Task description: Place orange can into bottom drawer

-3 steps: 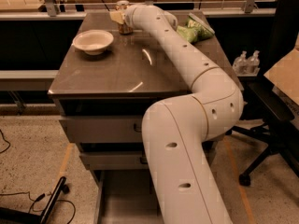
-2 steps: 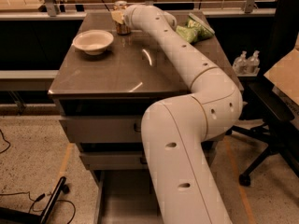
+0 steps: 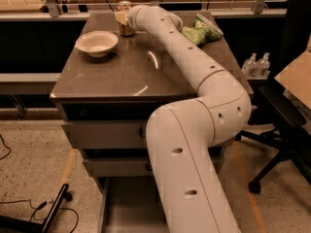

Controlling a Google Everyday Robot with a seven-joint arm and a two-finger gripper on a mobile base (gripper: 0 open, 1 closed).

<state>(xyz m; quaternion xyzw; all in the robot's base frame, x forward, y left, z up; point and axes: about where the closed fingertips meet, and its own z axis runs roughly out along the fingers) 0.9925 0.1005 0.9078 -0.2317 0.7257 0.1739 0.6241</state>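
Observation:
The orange can (image 3: 126, 23) stands upright at the far edge of the grey table top (image 3: 121, 76), right of the bowl. Its silver top shows. My gripper (image 3: 121, 17) is at the can, at the end of the long white arm (image 3: 194, 67) that reaches across the table from the lower right. Its wrist hides the can's right side. The bottom drawer (image 3: 127, 208) is pulled out at floor level below the two upper drawers. Its flat grey floor shows left of my arm, which covers much of it.
A white bowl (image 3: 97, 42) sits on the table's left. A green bag (image 3: 200, 31) lies at the back right. A black office chair (image 3: 286, 115) and clear bottles (image 3: 257, 64) stand to the right. Cables (image 3: 29, 212) lie on the floor at left.
The gripper's end has settled slightly closer against the can. The can has shifted slightly left; the bowl and the drawer stay where they were.

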